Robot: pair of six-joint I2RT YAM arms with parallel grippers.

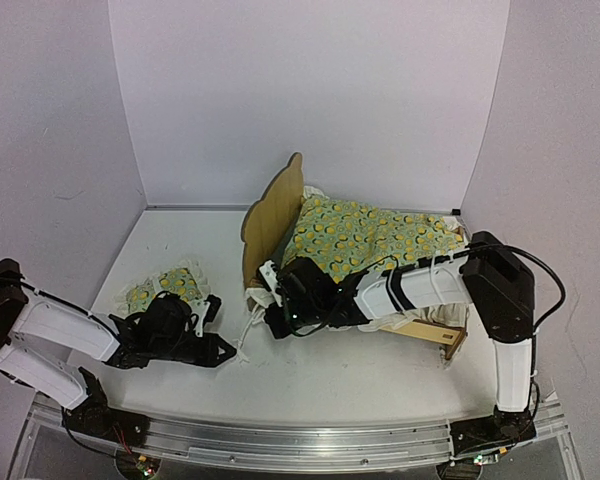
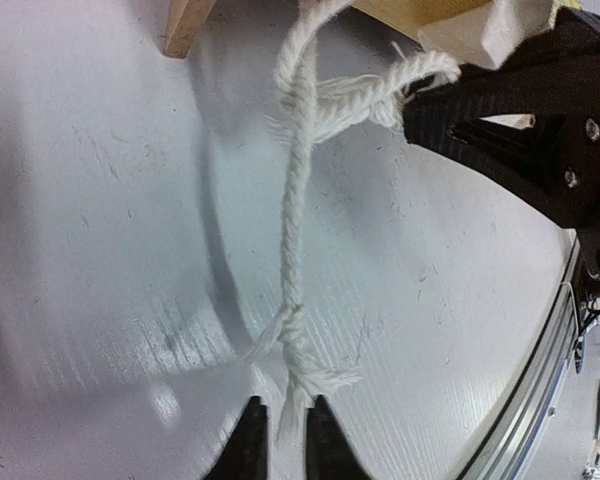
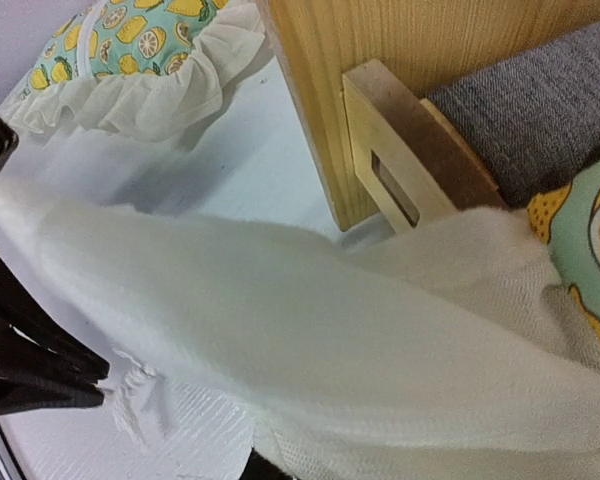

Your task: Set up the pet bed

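The pet bed (image 1: 273, 215) stands at the table's middle, its plywood headboard to the left. The lemon-print quilt (image 1: 370, 235) lies on it. In the right wrist view I see its wooden rail (image 3: 430, 40) and grey base (image 3: 550, 110). My right gripper (image 1: 272, 318) is at the headboard's foot. A white cloth (image 3: 310, 330) hides its fingers and seems held. My left gripper (image 2: 285, 440) is slightly open around the frayed end of a white twisted cord (image 2: 295, 200). The cord runs up to the right gripper (image 2: 412, 108).
The small ruffled pillow (image 1: 165, 287) lies on the table left of the bed, behind my left arm, and also shows in the right wrist view (image 3: 150, 50). White walls close the table at the back and sides. The metal front rail (image 1: 300, 445) runs along the near edge.
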